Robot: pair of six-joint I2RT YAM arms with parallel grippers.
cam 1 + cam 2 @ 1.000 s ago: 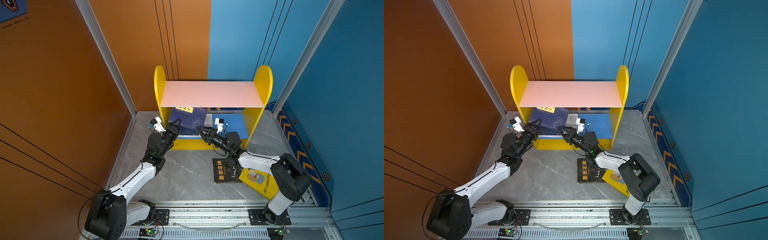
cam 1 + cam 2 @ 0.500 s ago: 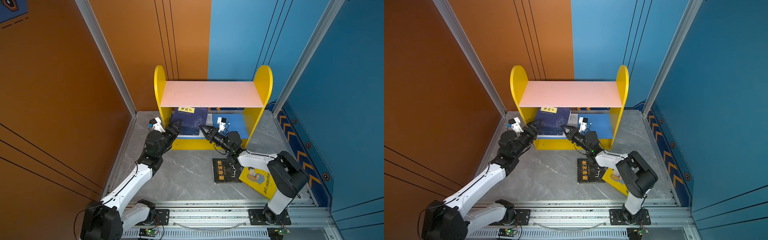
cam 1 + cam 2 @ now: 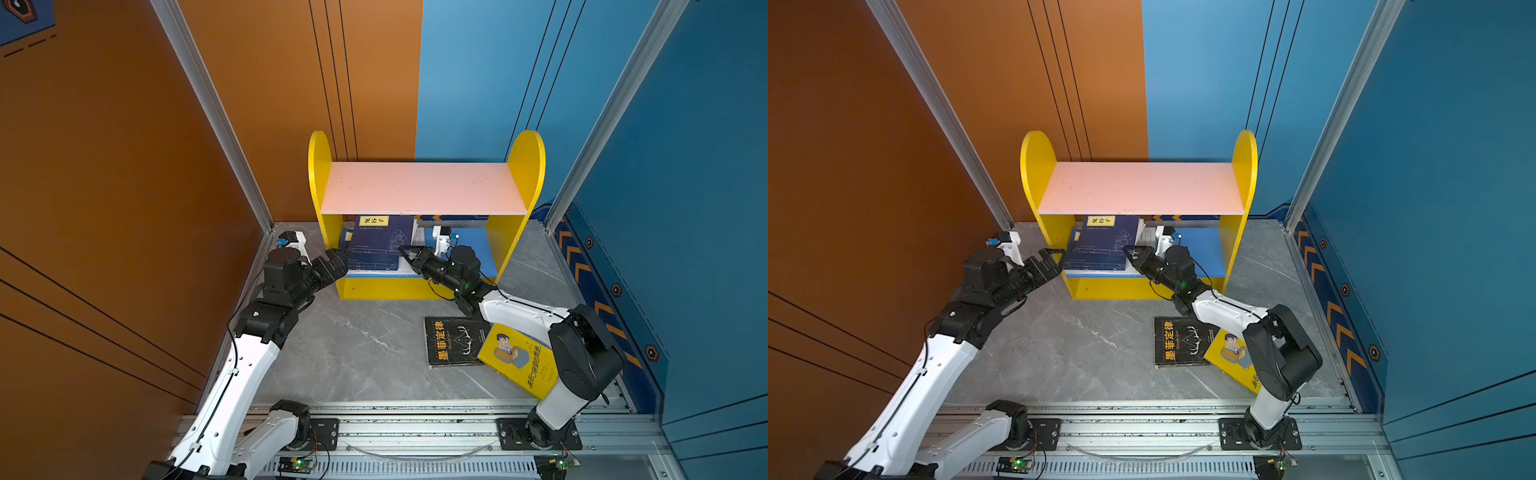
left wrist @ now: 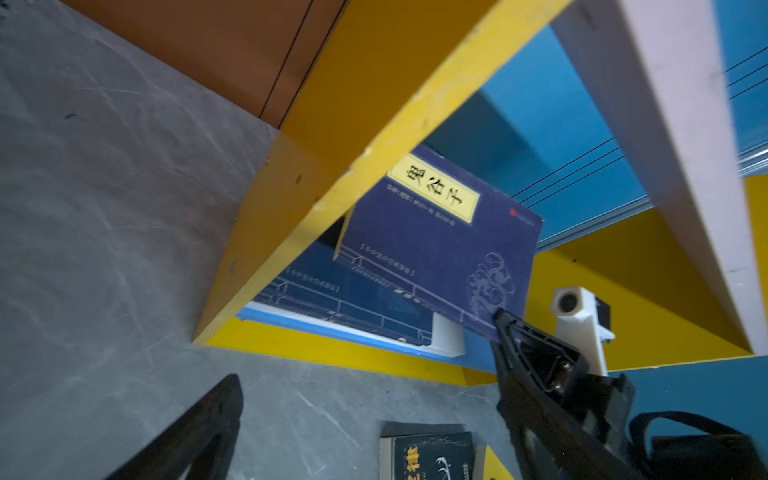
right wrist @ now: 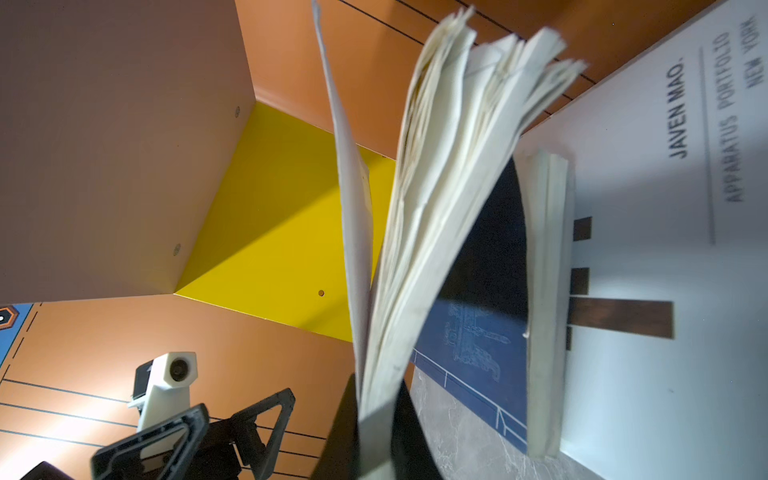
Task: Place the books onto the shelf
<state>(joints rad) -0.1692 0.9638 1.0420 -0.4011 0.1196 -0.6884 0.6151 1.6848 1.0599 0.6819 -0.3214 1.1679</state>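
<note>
Both top views: right gripper clamped on corner of navy book, tilted in shelf lower tier over others; left gripper jaws apart, beside it. 2 still to shelve, on floor: black book, yellow book.

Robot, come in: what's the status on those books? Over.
Left gripper open by the shelf. Right gripper shut on navy book corner, over lower board. Black book, yellow book on floor.
</note>
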